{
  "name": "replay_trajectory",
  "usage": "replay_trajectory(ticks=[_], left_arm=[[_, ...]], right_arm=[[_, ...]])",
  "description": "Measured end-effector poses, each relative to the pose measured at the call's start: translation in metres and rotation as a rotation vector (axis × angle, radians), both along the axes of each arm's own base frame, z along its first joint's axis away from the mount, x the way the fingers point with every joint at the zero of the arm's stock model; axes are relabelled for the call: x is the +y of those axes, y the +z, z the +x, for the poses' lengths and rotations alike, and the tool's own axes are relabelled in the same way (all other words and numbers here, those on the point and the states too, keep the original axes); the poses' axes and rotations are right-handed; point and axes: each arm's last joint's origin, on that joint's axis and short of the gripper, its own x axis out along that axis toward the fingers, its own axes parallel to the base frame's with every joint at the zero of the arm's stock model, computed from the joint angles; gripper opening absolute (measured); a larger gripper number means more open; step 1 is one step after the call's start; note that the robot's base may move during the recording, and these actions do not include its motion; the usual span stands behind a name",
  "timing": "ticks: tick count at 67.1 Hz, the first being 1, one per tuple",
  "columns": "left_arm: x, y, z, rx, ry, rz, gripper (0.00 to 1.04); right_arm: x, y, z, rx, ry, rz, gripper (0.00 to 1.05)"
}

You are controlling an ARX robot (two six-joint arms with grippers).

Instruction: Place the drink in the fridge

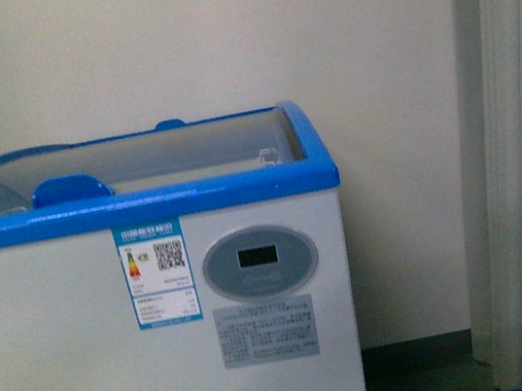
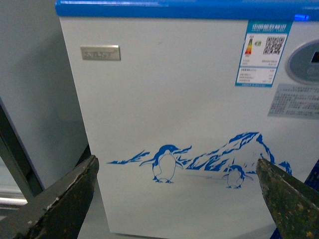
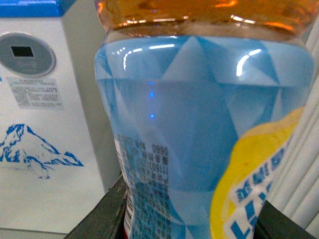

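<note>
Front view: the fridge (image 1: pixel 89 359) fills the left of the frame, with its blue rim (image 1: pixel 145 205) running across the top and the curved glass top (image 1: pixel 185 150) behind it. Through the glass I make out nothing stored inside. I cannot tell whether the top is slid open anywhere. The round display (image 1: pixel 259 262) sits on the fridge's front, below the rim. Neither arm shows here, nor the drink.

Left wrist view: the left gripper (image 2: pixel 175 163) faces the fridge's front, level with the penguin graphic (image 2: pixel 167 162). Its jaws stand wide apart with nothing between them.

Right wrist view: the drink (image 3: pixel 199 124) is very close to the lens, held out in front of the fridge near its display-side corner. The right gripper (image 3: pixel 194 221) is clamped on the lower body, one dark finger on each side of the label. Amber-brown liquid shows above the light-blue label, and the cap is out of frame.

I judge the bottle fairly light but sloshing. Its thin plastic wall will probably give under pressure, and the glossy label is slippery. The low, label-level hold seems right to me, firm without crushing.
</note>
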Motion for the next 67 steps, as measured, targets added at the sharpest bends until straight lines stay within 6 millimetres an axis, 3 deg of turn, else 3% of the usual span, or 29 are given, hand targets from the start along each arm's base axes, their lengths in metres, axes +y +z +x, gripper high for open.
replay_trajectory(ticks=[67], left_arm=[[0.0000, 0.0001, 0.0000, -0.001, 0.000, 0.000, 0.97]], right_arm=[[0.0000, 0.0000, 0.0000, 0.000, 0.000, 0.003, 0.40]])
